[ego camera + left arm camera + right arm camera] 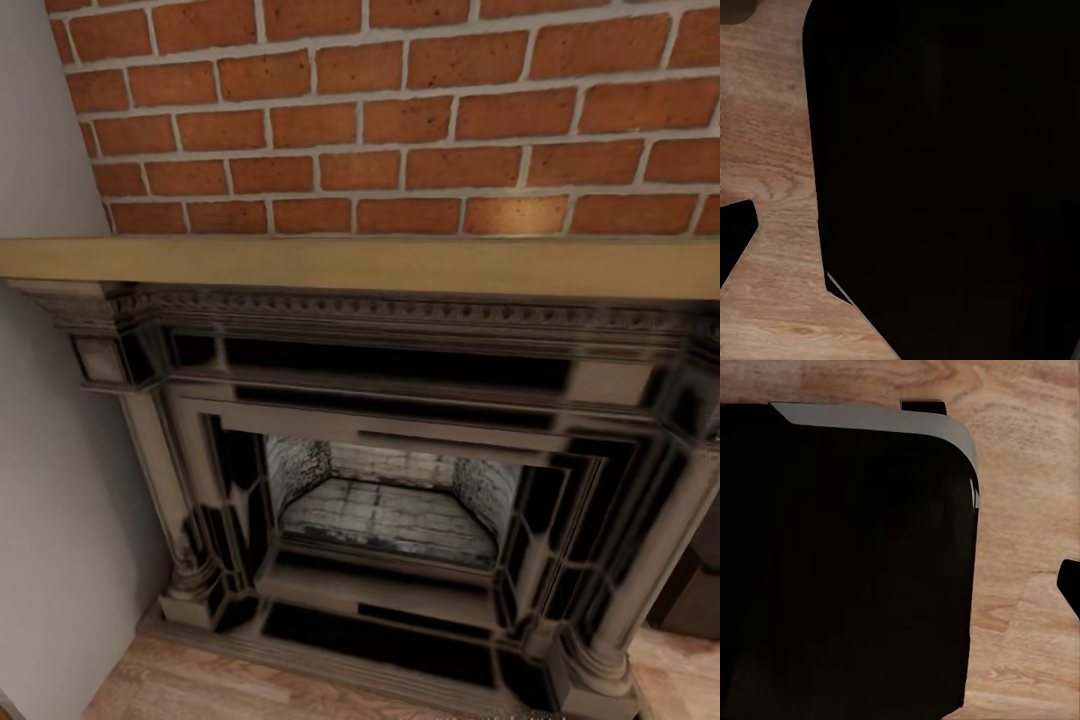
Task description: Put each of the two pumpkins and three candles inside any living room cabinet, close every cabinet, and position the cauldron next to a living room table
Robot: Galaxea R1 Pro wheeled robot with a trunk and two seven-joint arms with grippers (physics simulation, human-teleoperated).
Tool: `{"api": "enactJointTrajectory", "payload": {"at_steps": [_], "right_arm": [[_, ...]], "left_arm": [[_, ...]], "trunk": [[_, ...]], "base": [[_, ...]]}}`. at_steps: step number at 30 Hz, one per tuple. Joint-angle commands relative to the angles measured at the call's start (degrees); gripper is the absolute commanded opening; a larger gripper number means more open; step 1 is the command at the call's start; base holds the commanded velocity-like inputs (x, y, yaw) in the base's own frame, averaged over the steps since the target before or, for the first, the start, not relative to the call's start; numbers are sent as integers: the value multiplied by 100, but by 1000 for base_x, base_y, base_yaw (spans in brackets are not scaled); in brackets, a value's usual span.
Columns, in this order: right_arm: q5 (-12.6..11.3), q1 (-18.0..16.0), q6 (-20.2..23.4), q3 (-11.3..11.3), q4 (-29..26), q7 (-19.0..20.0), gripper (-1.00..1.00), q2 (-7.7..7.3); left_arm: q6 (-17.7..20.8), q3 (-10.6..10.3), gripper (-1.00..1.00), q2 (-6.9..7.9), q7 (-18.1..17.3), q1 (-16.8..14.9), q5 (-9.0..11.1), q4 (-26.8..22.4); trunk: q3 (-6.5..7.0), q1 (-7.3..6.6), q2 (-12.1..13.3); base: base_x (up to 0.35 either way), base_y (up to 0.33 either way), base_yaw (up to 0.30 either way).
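The pumpkins, the candles, the cauldron and the table are out of view. The head view faces an ornate fireplace surround with a tan mantel shelf and a red brick wall above it. A dark brown piece of furniture pokes in at the right edge; I cannot tell whether it is the cabinet. Both wrist views look down at a large black body over the wooden floor.
A pale wall meets the fireplace on the left, forming a corner. The grey stone firebox opens low in the middle. A strip of wood floor lies in front of the hearth.
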Motion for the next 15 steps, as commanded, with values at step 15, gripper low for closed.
{"api": "enactJointTrajectory", "payload": {"at_steps": [15], "right_arm": [[0, -1, 0, 2, 0, 0, 100, 0]], "left_arm": [[0, 0, 100, 0, 0, 1, 0, 0]], "trunk": [[-29, 0, 0]], "base": [[0, 0, -278]]}}
